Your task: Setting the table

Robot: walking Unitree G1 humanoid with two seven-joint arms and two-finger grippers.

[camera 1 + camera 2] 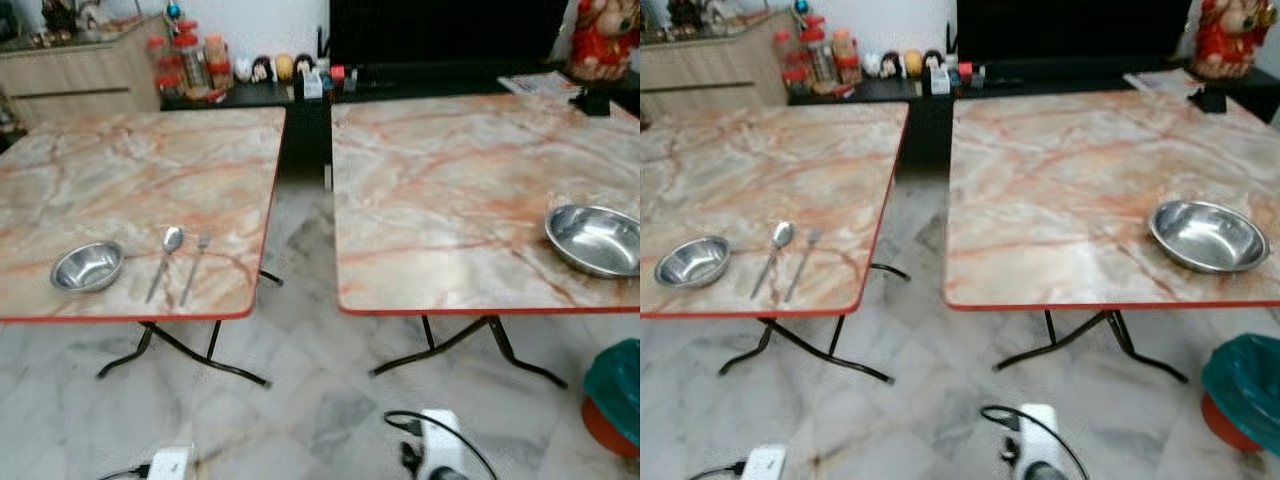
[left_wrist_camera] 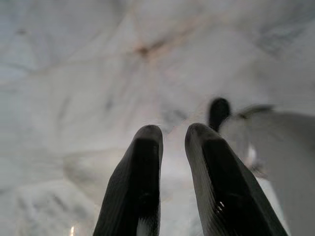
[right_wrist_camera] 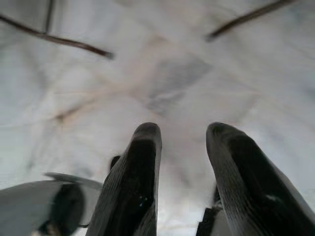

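Note:
Two marble-patterned tables with red edges stand side by side. Near the front edge of the left table (image 1: 140, 180) lie a small steel bowl (image 1: 88, 266), a spoon (image 1: 166, 258) and a fork (image 1: 196, 265), side by side. A larger steel bowl (image 1: 597, 240) sits near the front right of the right table (image 1: 450, 180). Both arms hang low over the marble floor. My left gripper (image 2: 173, 132) has a narrow gap between its fingers and holds nothing. My right gripper (image 3: 184, 130) is open wider, also holding nothing.
A floor gap (image 1: 300, 260) runs between the tables, and black folding legs (image 1: 180, 350) splay under each. A dark cabinet (image 1: 260, 95) with jars and figurines lines the back wall. A teal bin (image 1: 615, 395) stands at the lower right.

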